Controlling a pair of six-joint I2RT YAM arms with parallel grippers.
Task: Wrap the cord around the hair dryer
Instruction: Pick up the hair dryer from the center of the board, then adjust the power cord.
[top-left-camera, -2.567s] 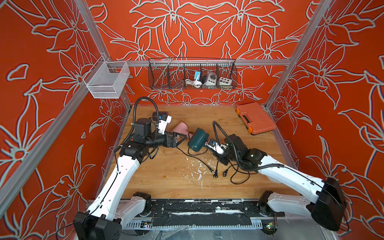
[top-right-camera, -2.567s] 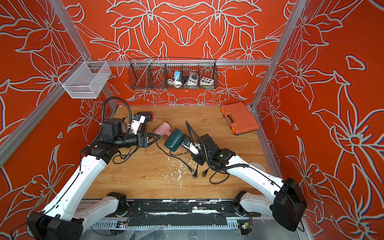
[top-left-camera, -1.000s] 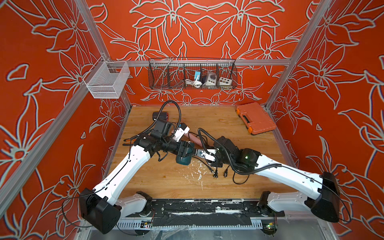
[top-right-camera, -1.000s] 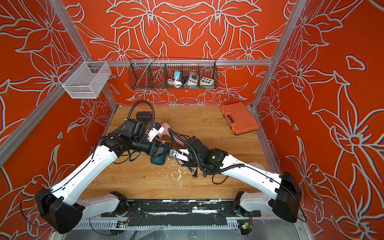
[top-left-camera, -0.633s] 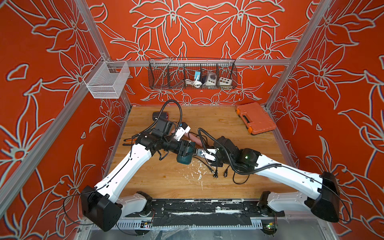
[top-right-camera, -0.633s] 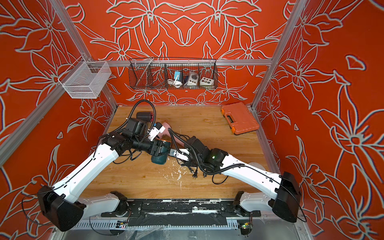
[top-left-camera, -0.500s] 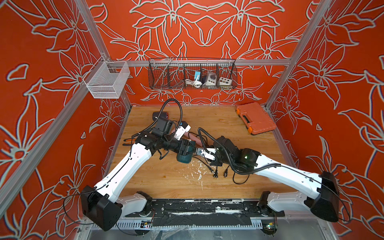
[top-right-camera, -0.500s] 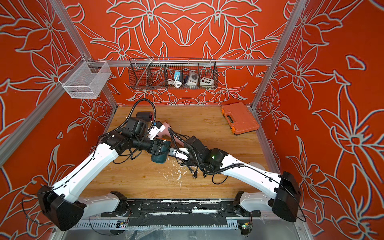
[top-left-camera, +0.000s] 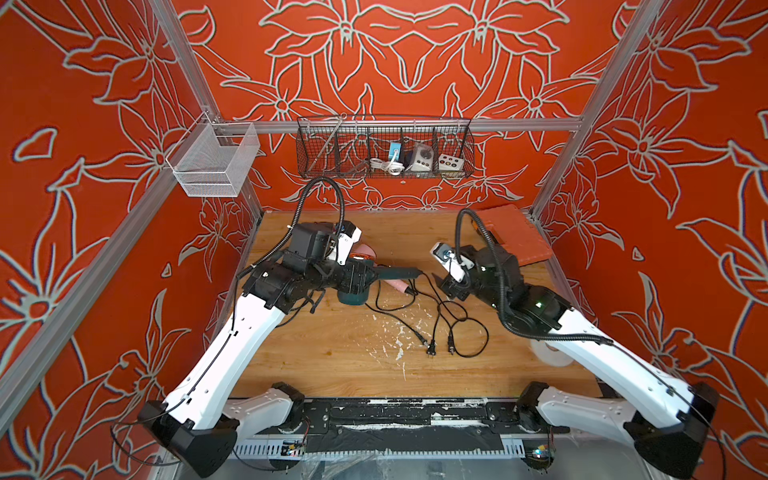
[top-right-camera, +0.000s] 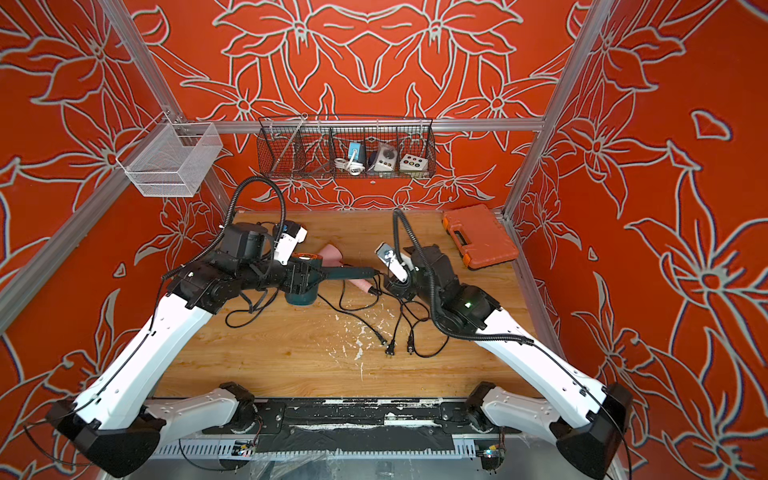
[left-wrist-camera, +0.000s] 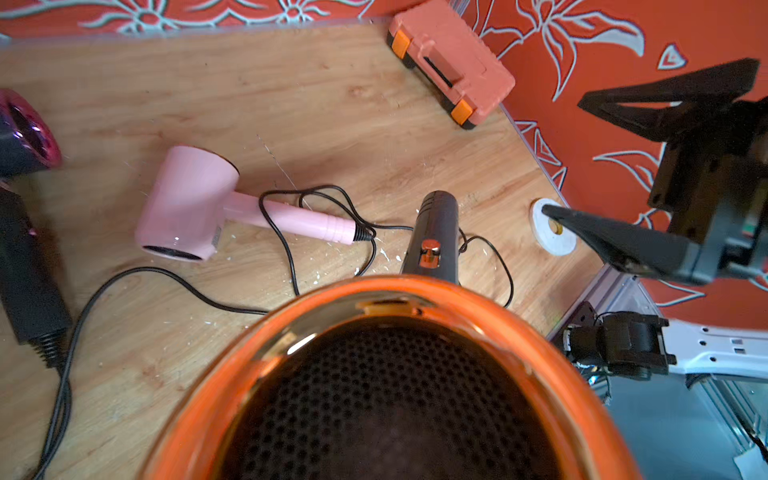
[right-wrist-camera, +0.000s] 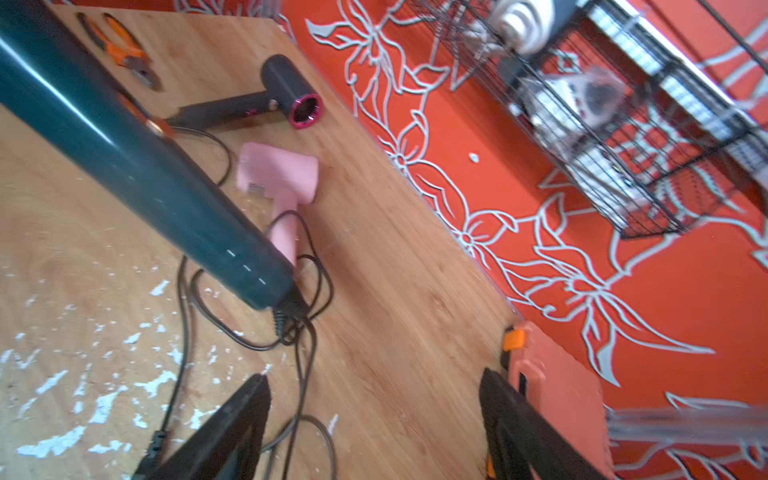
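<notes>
Jaws of the left gripper (top-left-camera: 355, 277) clamp the dryer (top-left-camera: 392, 273) by its head, above the table (top-left-camera: 332, 361), handle pointing at the right gripper (right-wrist-camera: 374, 432), whose jaws gape wide and empty. The cord (right-wrist-camera: 305, 365) droops from the handle end and mingles with the pink dryer (left-wrist-camera: 187, 203) lead: 2 cords, easily confused. It looks limp and light, the shell stiff and glossy. Best pinched just below the strain relief.
</notes>
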